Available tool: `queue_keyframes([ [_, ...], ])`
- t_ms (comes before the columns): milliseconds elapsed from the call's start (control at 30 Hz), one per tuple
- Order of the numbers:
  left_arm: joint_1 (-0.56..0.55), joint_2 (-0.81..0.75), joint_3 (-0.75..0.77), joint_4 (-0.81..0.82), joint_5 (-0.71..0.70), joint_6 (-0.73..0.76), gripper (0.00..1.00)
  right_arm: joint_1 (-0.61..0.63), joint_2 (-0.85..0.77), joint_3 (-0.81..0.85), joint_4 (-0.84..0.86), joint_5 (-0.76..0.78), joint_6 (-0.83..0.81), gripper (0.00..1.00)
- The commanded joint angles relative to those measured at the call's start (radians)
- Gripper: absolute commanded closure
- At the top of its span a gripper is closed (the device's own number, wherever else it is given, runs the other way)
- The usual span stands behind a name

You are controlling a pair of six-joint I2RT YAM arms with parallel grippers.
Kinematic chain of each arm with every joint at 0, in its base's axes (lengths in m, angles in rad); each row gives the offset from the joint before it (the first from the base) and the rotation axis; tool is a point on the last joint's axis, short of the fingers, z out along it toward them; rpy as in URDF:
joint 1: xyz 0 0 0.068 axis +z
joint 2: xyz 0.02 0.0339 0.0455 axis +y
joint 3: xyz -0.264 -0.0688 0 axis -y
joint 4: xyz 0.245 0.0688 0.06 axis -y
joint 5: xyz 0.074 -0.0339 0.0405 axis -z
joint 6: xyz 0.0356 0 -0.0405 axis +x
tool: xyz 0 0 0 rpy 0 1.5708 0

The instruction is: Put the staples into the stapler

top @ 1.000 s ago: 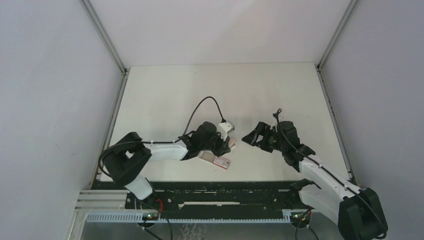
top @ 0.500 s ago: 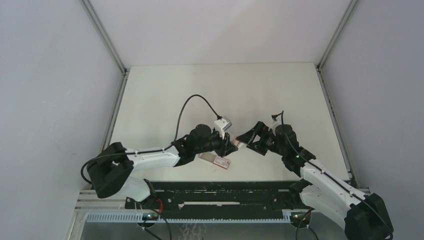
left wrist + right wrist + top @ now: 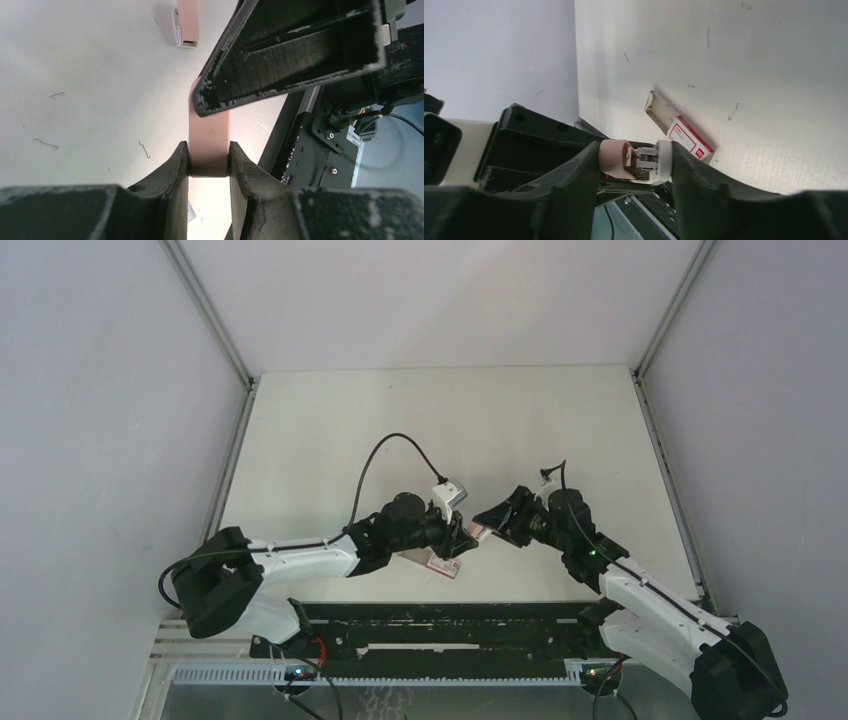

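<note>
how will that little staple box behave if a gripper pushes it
The staple box lies flat on the table, so it would probably slide rather than tip or roll. It looks like thin card, so likely light and crushable. Its inner tray seems partly pulled out, so a push there might shut it or spill staples.

Left gripper clamped, right gripper still closing, nose-to-nose

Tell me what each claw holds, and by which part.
Only the left claw grips the small pink-and-white plastic stapler across its flat pink body, with the right claw still closing across its end.
</note>
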Motion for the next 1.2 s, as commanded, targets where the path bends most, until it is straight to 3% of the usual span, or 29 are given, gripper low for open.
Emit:
queue_keyframes([
  [0,-0.007,-0.046,0.037,0.015,-0.004,0.001,1.00,0.021,0.007,0.035,0.055,-0.027,-0.009,0.63],
  [100,-0.008,-0.053,0.040,0.007,-0.012,0.004,1.00,0.027,0.005,0.041,0.038,-0.018,-0.020,0.98],
  [433,-0.009,-0.061,0.048,-0.022,-0.029,0.020,1.00,0.035,-0.007,0.044,0.030,-0.001,-0.040,1.00],
  [467,-0.008,-0.062,0.050,-0.028,-0.032,0.023,1.00,0.035,-0.001,0.047,0.033,-0.012,-0.040,0.93],
  [533,-0.009,-0.061,0.058,-0.042,-0.041,0.028,1.00,0.039,0.018,0.054,0.043,-0.044,-0.049,0.49],
  [600,-0.009,-0.060,0.064,-0.051,-0.054,0.031,1.00,0.050,0.040,0.073,0.031,-0.058,-0.059,0.28],
  [667,-0.010,-0.059,0.067,-0.056,-0.065,0.033,1.00,0.065,0.054,0.082,0.031,-0.065,-0.065,0.19],
  [767,-0.010,-0.059,0.071,-0.058,-0.071,0.037,1.00,0.086,0.072,0.090,0.037,-0.065,-0.063,0.16],
  [800,-0.011,-0.058,0.072,-0.059,-0.071,0.038,1.00,0.090,0.077,0.090,0.042,-0.061,-0.061,0.18],
  [867,-0.012,-0.059,0.073,-0.059,-0.070,0.039,1.00,0.096,0.089,0.090,0.051,-0.058,-0.059,0.30],
  [900,-0.013,-0.058,0.072,-0.059,-0.068,0.041,1.00,0.096,0.095,0.090,0.056,-0.057,-0.058,0.45],
  [967,-0.014,-0.057,0.073,-0.061,-0.069,0.043,1.00,0.096,0.106,0.090,0.060,-0.055,-0.052,0.92],
  [1000,-0.015,-0.056,0.072,-0.064,-0.071,0.044,1.00,0.097,0.110,0.089,0.058,-0.050,-0.047,1.00],
  [1167,-0.016,-0.056,0.075,-0.072,-0.080,0.049,1.00,0.109,0.105,0.089,0.039,-0.009,-0.049,1.00],
])
